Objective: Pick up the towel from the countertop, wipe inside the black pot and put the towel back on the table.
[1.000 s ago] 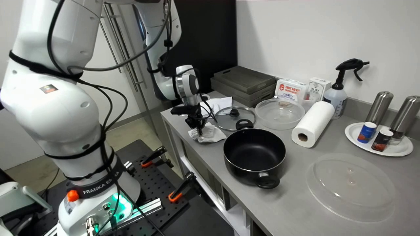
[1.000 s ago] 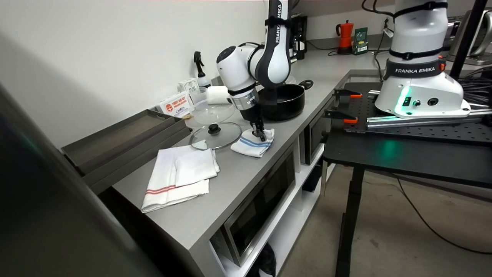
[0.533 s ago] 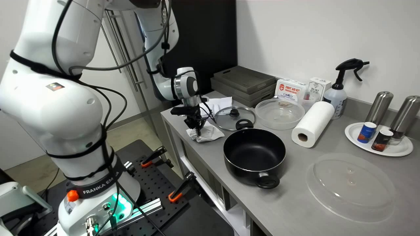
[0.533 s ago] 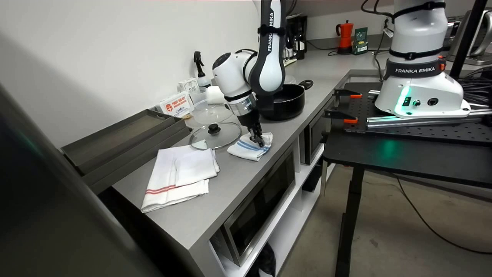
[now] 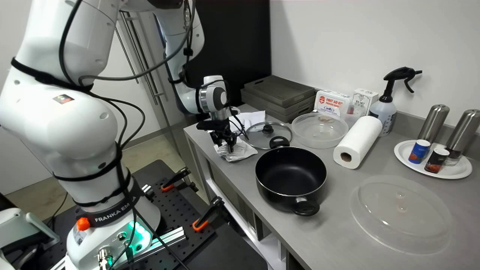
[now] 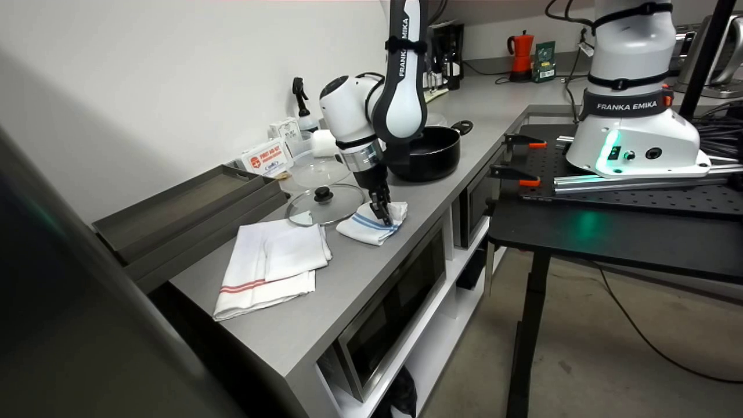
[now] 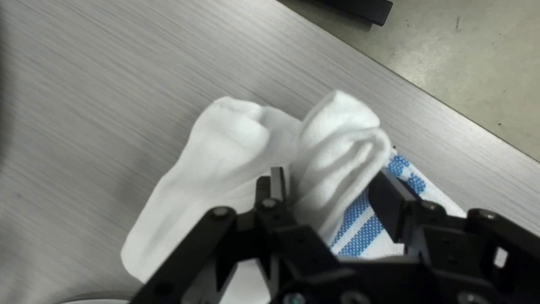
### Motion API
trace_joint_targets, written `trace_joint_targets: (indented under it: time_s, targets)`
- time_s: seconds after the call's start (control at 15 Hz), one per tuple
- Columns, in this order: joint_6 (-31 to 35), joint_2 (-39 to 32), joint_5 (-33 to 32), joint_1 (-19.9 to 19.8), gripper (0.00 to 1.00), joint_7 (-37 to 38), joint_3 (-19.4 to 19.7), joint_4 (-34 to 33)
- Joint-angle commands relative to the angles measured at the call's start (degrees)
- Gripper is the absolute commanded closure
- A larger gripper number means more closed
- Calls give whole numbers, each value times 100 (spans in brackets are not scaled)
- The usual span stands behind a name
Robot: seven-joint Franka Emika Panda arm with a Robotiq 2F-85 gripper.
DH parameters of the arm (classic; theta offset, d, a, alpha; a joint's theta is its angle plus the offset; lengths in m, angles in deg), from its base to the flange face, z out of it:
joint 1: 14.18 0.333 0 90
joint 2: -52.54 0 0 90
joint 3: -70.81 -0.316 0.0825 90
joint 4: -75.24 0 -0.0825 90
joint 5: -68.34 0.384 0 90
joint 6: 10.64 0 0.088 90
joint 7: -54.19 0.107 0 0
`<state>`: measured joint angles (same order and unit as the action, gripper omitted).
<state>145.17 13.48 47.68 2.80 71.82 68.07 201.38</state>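
Observation:
The white towel with blue stripes lies bunched on the grey countertop, seen in both exterior views [image 5: 243, 152] [image 6: 364, 227] and in the wrist view [image 7: 202, 177]. My gripper [image 5: 225, 145] points down onto the towel. In the wrist view my gripper [image 7: 327, 181] has its fingers apart, with a raised towel fold standing between them. The fold lies against the left finger; striped cloth shows in a gap beside the right finger. The black pot [image 5: 270, 195] stands uncovered beside the towel, also visible in an exterior view [image 6: 439, 162] partly behind the arm. Its visible inside holds nothing.
A glass lid [image 5: 268, 139] lies close to the towel and pot. A second white towel with red stripes [image 6: 270, 273] lies near the counter end. Clear plastic covers [image 5: 401, 213], a paper towel roll [image 5: 358, 142] and grey trays [image 5: 278, 95] stand around. The counter edge runs close by.
My gripper and the towel under it have shifted a short way along the counter, away from the pot. Over the last half second the fingers look more spread.

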Motion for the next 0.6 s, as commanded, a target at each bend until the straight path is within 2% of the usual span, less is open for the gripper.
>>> trace_joint_targets:
  time_s: [0.0, 0.07, 0.13, 0.53]
  targets:
    - [150, 89, 304, 80, 13, -306, 43, 88]
    - [169, 95, 331, 83, 5, -343, 44, 98]
    - [195, 104, 363, 80, 1, -378, 39, 114]
    - [398, 320, 435, 86, 0, -418, 75, 375]
